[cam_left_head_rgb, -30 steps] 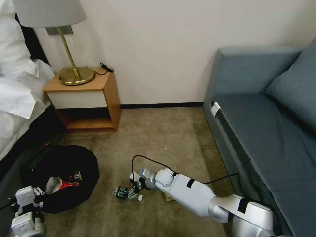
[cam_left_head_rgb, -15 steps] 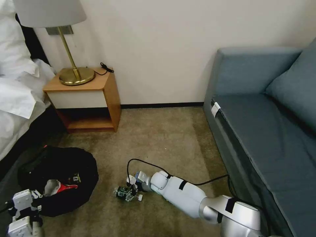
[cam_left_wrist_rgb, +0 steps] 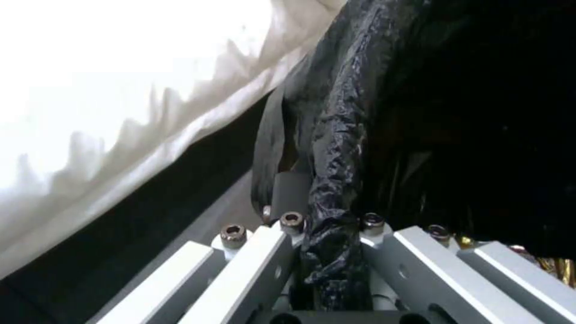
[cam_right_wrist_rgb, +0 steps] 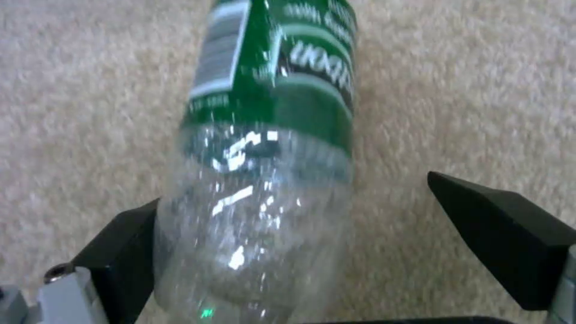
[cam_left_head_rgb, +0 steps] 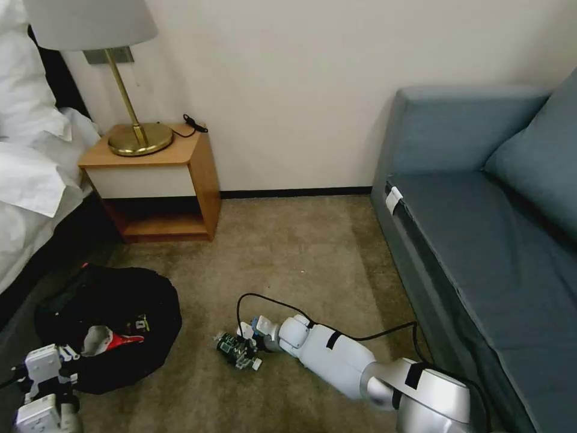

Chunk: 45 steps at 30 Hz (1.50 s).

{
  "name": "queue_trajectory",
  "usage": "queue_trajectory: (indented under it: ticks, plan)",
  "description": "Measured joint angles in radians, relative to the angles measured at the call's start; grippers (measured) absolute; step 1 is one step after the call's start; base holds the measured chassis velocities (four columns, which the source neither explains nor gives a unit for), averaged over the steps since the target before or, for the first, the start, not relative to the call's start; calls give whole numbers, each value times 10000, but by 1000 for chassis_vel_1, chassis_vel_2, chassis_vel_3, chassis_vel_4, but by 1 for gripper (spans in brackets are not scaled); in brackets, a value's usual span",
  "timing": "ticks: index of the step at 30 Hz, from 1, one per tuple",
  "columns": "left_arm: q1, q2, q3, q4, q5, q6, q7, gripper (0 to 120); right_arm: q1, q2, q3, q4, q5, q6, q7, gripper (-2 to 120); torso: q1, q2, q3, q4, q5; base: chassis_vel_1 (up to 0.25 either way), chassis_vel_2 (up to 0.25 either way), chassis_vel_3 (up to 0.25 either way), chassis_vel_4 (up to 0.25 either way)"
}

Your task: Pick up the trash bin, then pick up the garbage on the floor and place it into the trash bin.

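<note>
R hand [cam_right_wrist_rgb: 300, 234] spread, straddling bottle [cam_right_wrist_rgb: 264, 180] on carpet. Bottle looking light, slick, crushable; gripping mid-body seems best. L hand [cam_left_wrist_rgb: 327, 252] pinching bin [cam_left_head_rgb: 108, 328] liner.

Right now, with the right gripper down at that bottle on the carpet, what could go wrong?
The bottle lies between the open fingers of the right gripper, near one finger and well clear of the other, so closing might nudge it or roll it away. It looks smooth and thin, so it could slip or crumple. The left gripper pinches just the bag at the rim of the trash bin, which might tear or slip.
</note>
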Motion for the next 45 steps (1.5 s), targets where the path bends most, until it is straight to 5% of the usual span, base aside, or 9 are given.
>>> queue_trajectory:
  ticks: [3, 14, 23, 33, 45]
  plan:
    - [2, 12, 5, 76, 0, -72, 0, 2, -15, 0, 45, -47, -29, 44, -35, 98, 0, 0, 0, 0, 0, 0, 0, 0, 0]
    - [20, 22, 42, 153, 0, -215, 10, 2, -112, -11, 218, -64, -84, 271, -77, 54, 0, 0, 0, -1, 0, 0, 0, 0, 0]
    - [148, -65, 37, 189, 30, -337, 14, 2, -212, -10, 370, 207, -170, 413, -135, 32, 0, 0, 0, 0, 0, 0, 0, 0, 0]
    - [253, -74, -51, 227, 34, -433, -55, 2, -354, -126, 1486, 1232, -119, 439, -50, 29, 0, 0, 0, 3, 2, 0, 0, 0, 0]
    - [141, -337, 194, 273, 54, -439, -224, 2, -709, -1070, 2584, 4051, 1577, 399, 518, 29, 0, -1, 0, -1, 1, 0, 0, 0, 0]
